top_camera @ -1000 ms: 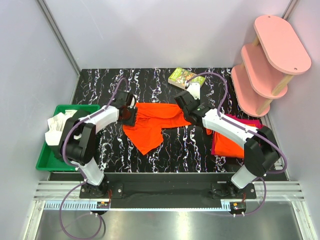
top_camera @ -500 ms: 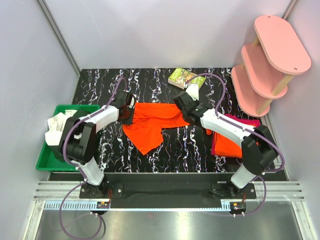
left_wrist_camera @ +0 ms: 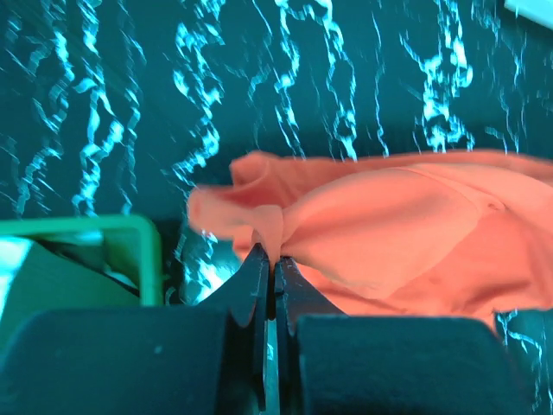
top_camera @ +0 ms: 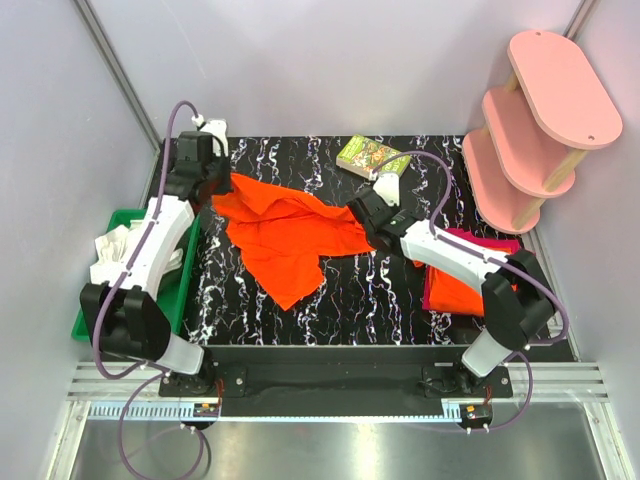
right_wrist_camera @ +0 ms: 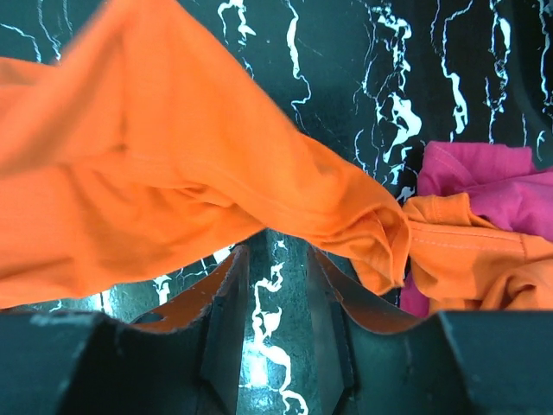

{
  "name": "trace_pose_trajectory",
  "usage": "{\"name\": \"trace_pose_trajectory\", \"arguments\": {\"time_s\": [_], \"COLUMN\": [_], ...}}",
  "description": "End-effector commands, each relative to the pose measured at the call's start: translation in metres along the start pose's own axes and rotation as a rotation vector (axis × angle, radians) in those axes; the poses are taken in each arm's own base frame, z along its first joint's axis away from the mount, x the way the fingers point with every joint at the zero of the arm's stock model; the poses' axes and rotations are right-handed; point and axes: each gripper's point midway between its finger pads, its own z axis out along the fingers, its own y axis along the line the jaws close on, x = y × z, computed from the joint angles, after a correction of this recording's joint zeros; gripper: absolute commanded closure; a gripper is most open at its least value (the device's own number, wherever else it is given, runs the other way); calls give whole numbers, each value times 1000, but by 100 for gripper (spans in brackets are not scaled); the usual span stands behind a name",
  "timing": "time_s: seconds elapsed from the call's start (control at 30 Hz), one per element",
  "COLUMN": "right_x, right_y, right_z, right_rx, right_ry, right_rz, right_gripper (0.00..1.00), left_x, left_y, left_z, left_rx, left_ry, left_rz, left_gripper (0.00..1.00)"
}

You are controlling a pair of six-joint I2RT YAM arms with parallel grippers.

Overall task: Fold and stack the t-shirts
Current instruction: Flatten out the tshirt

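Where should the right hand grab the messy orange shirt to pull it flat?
Probably the orange shirt at its bunched right edge, coming low from the right. The left gripper pinches the opposite corner, and that hem lies beyond the right gripper's open fingers.

Plain pale lilac-grey walls are boxing in a black marble-look tabletop with white veins. A pink three-tier rounded shelf on wooden posts is sitting at the right, soft even light falling everywhere.

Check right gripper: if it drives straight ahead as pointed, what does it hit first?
Most likely the loose orange shirt: its hem hangs across the open fingers of the right gripper. Depth is unclear, but nothing looks nearer.
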Motion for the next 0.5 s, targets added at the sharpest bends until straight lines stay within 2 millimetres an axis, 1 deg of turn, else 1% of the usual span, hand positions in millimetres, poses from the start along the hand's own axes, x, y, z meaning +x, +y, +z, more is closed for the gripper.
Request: {"name": "trace_pose_trajectory", "arguments": {"time_s": [0.0,0.03,0.07,0.1,0.17,0.2,0.27,0.3,0.33,0.37,0.4,0.43,0.47], "right_x": [2,7,8,2,5,-3,1,-7,0,-1,-10,-8,-11], "right_y": [8,11,13,18,29,37,50,56,60,62,67,70,73], "right_z": [7,13,16,18,25,28,36,39,47,50,51,58,61], "right_rx": [23,32,35,25,-3,-30,-61,-70,-62,-58,-65,-56,-56], "right_ry": [0,14,17,6,15,-6,11,-1,14,12,-4,-3,-10], "right_rz": [18,4,-3,-10,-37,-43,-70,-80,-106,-117,-131,-146,-156], "right_gripper": [59,60,60,60,62,62,62,62,62,62,61,60,59], "left_x": [9,16,18,20,23,24,23,22,21,20,19,18,19], "left_y": [2,2,2,2,2,3,2,2,3,3,3,3,4], "left_z": [11,19,23,26,31,33,34,35,35,34,35,34,33], "left_rx": [11,7,3,3,3,-2,-1,-1,0,-3,-3,-4,-6], "left_ry": [54,78,88,95,101,104,100,100,97,94,91,89,89], "left_rz": [39,39,38,33,32,29,27,29,32,32,35,36,38], "left_gripper": [100,100,100,100,100,100,100,100,100,100,100,100,100]}}
